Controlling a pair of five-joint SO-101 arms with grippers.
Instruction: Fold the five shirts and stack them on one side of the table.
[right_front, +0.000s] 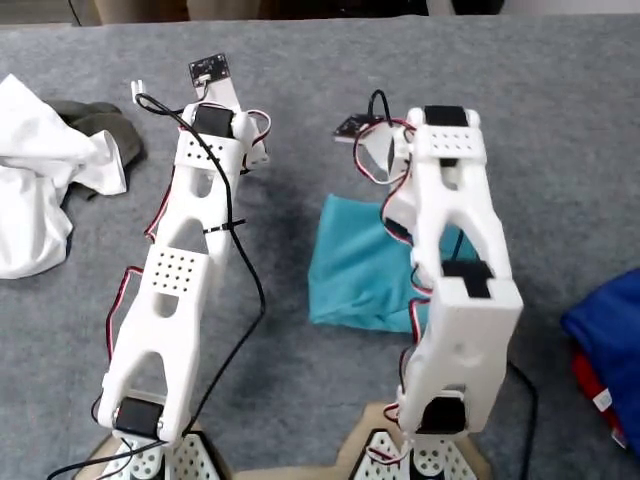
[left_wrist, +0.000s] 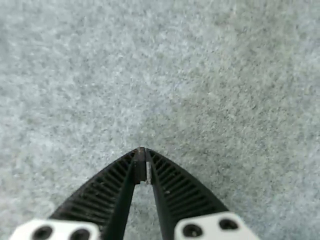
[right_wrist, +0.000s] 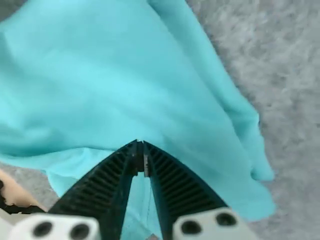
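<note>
A teal shirt (right_front: 352, 272) lies partly folded on the grey felt table (right_front: 300, 90) in the middle, half under the right arm (right_front: 455, 230). My right gripper (right_wrist: 140, 146) is shut, its tips just over the teal shirt (right_wrist: 125, 75), with no cloth seen between them. The left arm (right_front: 190, 230) stretches toward the far left-centre. My left gripper (left_wrist: 141, 154) is shut with nothing in it, over bare felt (left_wrist: 200, 75). A crumpled white shirt (right_front: 35, 175) lies at the left edge, and a dark olive shirt (right_front: 105, 125) lies behind it.
A blue shirt (right_front: 612, 325) rests on a red one (right_front: 595, 385) at the right edge. Cables (right_front: 235, 250) trail along both arms. The arm bases (right_front: 400, 455) stand at the near edge. Open felt stretches along the back and between the arms.
</note>
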